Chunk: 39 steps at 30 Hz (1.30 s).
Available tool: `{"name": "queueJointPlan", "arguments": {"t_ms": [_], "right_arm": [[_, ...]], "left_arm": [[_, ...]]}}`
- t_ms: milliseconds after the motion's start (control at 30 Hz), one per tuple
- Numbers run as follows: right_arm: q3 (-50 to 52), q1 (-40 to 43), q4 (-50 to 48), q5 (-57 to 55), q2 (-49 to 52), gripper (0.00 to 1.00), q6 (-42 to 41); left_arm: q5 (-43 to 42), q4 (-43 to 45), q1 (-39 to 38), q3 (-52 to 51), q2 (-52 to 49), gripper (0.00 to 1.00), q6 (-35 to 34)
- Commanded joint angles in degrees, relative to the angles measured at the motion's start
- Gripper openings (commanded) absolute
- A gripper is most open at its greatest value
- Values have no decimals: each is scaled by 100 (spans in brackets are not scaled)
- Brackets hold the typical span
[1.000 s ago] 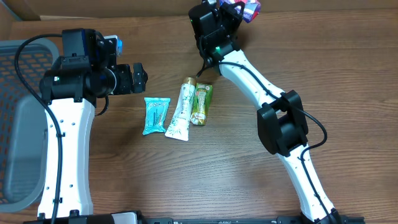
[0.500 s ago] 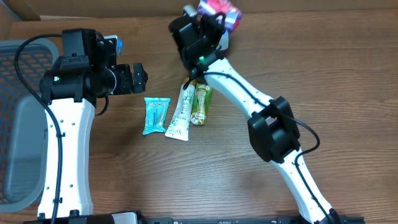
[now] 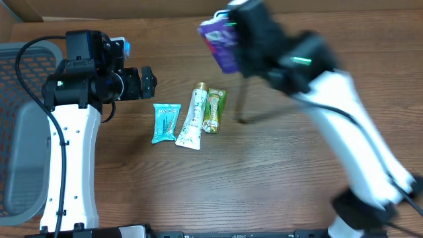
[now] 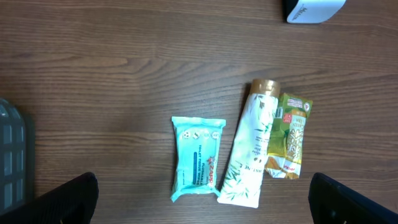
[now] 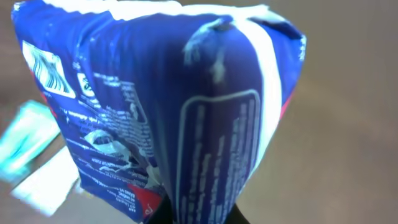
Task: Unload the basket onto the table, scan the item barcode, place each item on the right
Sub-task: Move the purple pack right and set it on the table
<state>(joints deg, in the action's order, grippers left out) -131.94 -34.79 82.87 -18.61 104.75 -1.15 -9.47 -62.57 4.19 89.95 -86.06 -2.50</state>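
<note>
From above, the left arm stands at the left side of the wooden surface, with a grey basket at the edge beside it. The left claw hangs above the surface with nothing in it. Three things lie side by side in the middle of the surface: a teal wipes packet, a white tube with a gold cap and a green sachet. The tube touches the sachet, and the packet lies just left of the tube. The right arm is blurred and reaches in from the lower right. The right claw is closed tight on a purple-blue pack, held up in the air near the far edge, above and beyond the three things on the surface.

From the left wrist, the two tips of the left claw show in the bottom corners, spread as wide as they go, with nothing between them. Below lie the wipes packet, the tube and the sachet in the same row. A white box with a dark face sits at the top right edge, well apart from them.

From the right wrist, the pack fills about half the view, left and centre, blue with white print and a folded seam running down its near edge. A dark part of the claw shows at the bottom edge, pinching the pack's lower end. The brown surface behind is out of focus.
</note>
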Motion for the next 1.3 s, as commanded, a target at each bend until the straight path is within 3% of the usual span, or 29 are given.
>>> {"name": "queueJointPlan", "arguments": {"t_ms": [0,67,167,333,567,733,933,967,1033,1067,1100,1267], "right_arm": [[-46,625,787,1115,-459,4,-1478],[-46,1102,1329,1355,-533,4,-2227],[199,1700,1416,1937,-535,4,-2159],[1215,2691,1163,1989,-420,4,-2339],[3418,4186,-376,2575,-389,4,-2544],[4896,5248,-1738,2673,-389,4,-3436],[5930,6074,-3077,2883,-389,4,-3661],[5967,6129,-3134,2881,-389,6,-3646],[5969,6192,-3158,2951,-387,31,-3294],[5952,6201,-3158,3040,-391,52,-3025],[5925,6203,-3134,3152,-391,59,-2809],[5471,6127,-2638,3370,-511,54,-2361]], "left_arm": [[-44,-7,-24,122,-20,99,144],[-44,-4,-24,122,-20,99,144],[-44,-7,-26,122,-20,100,144],[-44,-4,-24,122,-20,100,144],[-44,-7,-24,122,-20,100,144],[-44,-4,-24,122,-20,99,144],[-44,-4,-24,122,-20,100,144],[-44,-4,-24,122,-20,99,144],[-44,-7,-24,122,-20,100,144],[-44,-7,-24,122,-20,100,144],[-44,-7,-24,122,-20,100,144],[-44,-4,-24,122,-20,99,144]]}}
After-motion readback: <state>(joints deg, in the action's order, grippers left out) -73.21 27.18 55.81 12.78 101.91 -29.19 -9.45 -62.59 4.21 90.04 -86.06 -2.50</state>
